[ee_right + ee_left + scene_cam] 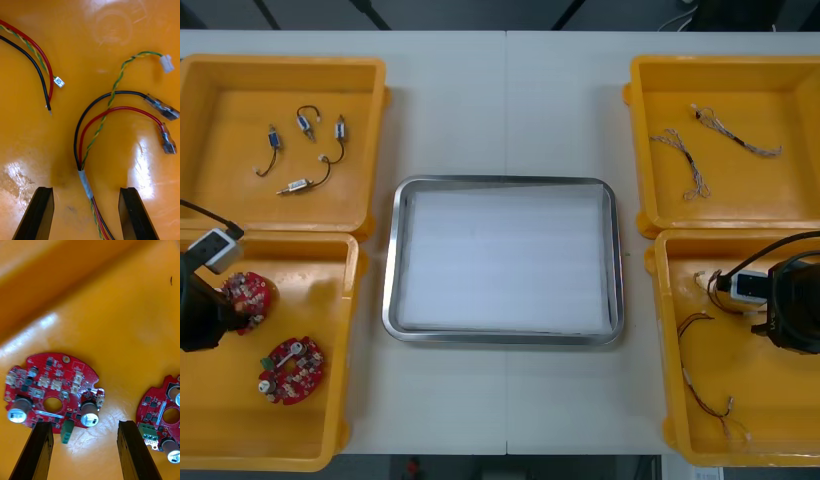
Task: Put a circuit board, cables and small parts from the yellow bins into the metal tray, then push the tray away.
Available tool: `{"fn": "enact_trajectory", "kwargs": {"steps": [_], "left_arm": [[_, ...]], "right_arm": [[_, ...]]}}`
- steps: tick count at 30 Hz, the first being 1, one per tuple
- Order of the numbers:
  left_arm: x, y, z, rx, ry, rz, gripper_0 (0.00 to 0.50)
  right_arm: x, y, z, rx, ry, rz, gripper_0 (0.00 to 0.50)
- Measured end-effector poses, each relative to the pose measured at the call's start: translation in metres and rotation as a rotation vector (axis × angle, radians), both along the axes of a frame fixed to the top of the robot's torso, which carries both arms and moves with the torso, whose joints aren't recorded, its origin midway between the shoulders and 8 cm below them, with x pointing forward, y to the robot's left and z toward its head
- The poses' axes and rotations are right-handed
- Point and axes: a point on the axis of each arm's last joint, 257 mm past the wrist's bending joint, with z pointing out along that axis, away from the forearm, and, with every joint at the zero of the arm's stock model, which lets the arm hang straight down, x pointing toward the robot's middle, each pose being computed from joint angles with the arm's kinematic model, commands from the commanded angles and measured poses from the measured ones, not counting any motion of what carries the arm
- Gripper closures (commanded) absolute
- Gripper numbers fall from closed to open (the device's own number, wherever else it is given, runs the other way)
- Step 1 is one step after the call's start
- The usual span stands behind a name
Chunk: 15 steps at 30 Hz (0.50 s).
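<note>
The left tool (pixel 84 425) hangs in the near left bin (pixel 220 420), fingers apart, with a red circuit board (pixel 52 390) at their tips and a second board (pixel 167 416) beside it. The right tool (pixel 86 191), also spread, straddles a cable bundle (pixel 85 182) in the near right bin (pixel 780 420). The tray (pixel 390 290) sits on the tabletop (pixel 510 400) between the bins.

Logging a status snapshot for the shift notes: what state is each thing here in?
Metal tray: empty, white inside.
Left gripper: open, over a circuit board.
Right gripper: open, astride a cable.
Circuit board: lying flat, ungripped.
Cable: lying loose, ungripped.
</note>
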Motion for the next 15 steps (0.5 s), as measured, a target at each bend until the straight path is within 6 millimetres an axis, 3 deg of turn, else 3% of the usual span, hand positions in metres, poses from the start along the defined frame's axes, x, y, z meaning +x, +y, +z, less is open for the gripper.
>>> {"fn": "enact_trajectory", "kwargs": {"steps": [6, 15], "left_arm": [[-0.017, -0.001, -0.025, -0.002, 0.053, -0.002, 0.000], [-0.014, -0.005, -0.026, -0.012, 0.035, -0.008, 0.000]], "right_arm": [[-0.003, 0.000, -0.005, -0.012, 0.009, 0.007, 0.000], [-0.002, -0.005, -0.012, -0.010, 0.009, -0.007, 0.000]]}}
